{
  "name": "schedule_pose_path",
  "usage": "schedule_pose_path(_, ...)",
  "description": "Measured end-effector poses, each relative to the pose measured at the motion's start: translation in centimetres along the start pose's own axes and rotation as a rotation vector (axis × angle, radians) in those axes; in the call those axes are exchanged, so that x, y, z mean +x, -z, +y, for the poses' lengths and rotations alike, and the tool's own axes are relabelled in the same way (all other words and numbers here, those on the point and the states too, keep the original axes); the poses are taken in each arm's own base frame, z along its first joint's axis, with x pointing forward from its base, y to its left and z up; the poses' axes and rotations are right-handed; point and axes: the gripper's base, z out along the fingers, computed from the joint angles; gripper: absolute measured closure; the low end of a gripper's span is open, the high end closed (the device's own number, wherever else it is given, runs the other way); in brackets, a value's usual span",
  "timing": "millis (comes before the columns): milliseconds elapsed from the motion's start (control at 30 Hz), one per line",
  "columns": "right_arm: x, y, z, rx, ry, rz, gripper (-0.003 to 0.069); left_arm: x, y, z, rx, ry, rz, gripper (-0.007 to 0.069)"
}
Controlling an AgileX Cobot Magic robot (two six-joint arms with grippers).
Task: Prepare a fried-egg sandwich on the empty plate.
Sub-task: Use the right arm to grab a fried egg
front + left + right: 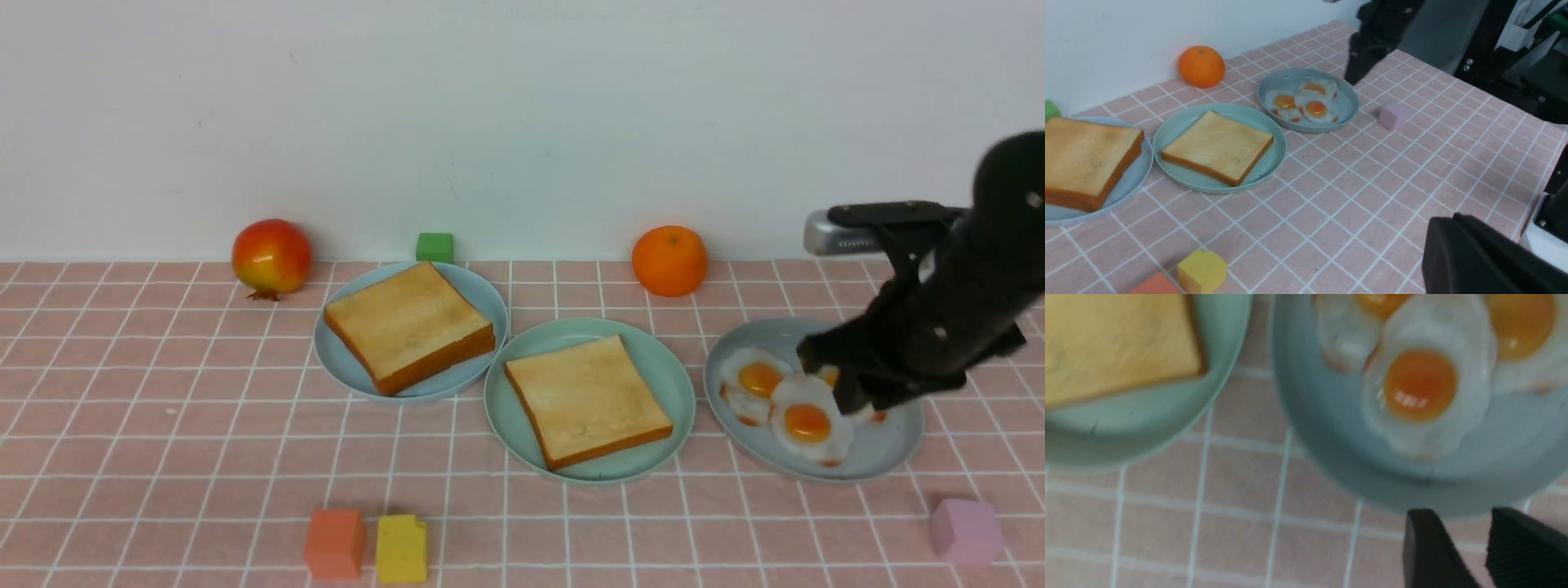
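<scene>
The right gripper (pixel 841 384), black fingers (pixel 1429 547) slightly parted and empty, hovered over three white fried eggs (pixel 808 420) on the right pale blue-grey plate (pixel 890 449). One square golden toast slice (pixel 588 400) lay on the central round mint-green plastic plate (pixel 661 367), and a second toast slice (pixel 408 322) on the left pale blue-grey plate (pixel 482 302). The left gripper (pixel 1453 245), pressed together, hung well apart from the plates.

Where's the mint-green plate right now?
Front view: the mint-green plate sits centrally, holding one toast slice, between the blue-grey toast plate on the robot's left and the fried-egg plate on its right.
</scene>
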Motion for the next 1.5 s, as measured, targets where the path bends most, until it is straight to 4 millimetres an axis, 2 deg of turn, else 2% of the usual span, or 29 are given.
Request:
schedule_pose_path(67, -1.9, -2.1, -1.5, 0.012, -0.002, 0.035, 0.0305, 0.0, -0.2, 0.0, 0.001, 0.008, 0.011, 0.0613)
schedule_pose_path(167, -2.9, -3.7, -2.5, 0.011, 0.023, 0.077, 0.0263, 0.0, -0.4, 0.0, 0.005, 0.018, 0.019, 0.0613)
schedule_pose_path(200, -3.4, -5.0, -3.0, -0.003, 0.036, 0.106, 0.0235, 0.0, -0.5, 0.0, 0.011, 0.028, 0.021, 0.0613)
schedule_pose_path(400, -5.7, -7.5, -3.4, -0.076, 0.186, 0.118, 0.0181, 0.1, -0.5, -0.1, 0.019, 0.042, 0.027, 0.0613)
schedule_pose_path(600, -6.8, -8.9, -3.6, -0.084, 0.26, 0.119, 0.0167, 0.1, -0.5, -0.1, 0.02, 0.042, 0.033, 0.0613)
schedule_pose_path(1067, -7.0, -10.0, -3.9, -0.076, 0.318, 0.142, 0.0165, 0.0, -0.5, -0.1, 0.02, 0.045, 0.018, 0.0613)
schedule_pose_path(1367, -7.1, -9.7, -3.9, -0.076, 0.333, 0.139, 0.0165, 0.0, -0.5, -0.1, 0.021, 0.046, 0.018, 0.0613)
schedule_pose_path(1500, -7.1, -8.9, -3.8, -0.074, 0.337, 0.132, 0.0165, 0.0, -0.5, -0.1, 0.021, 0.046, 0.018, 0.0613)
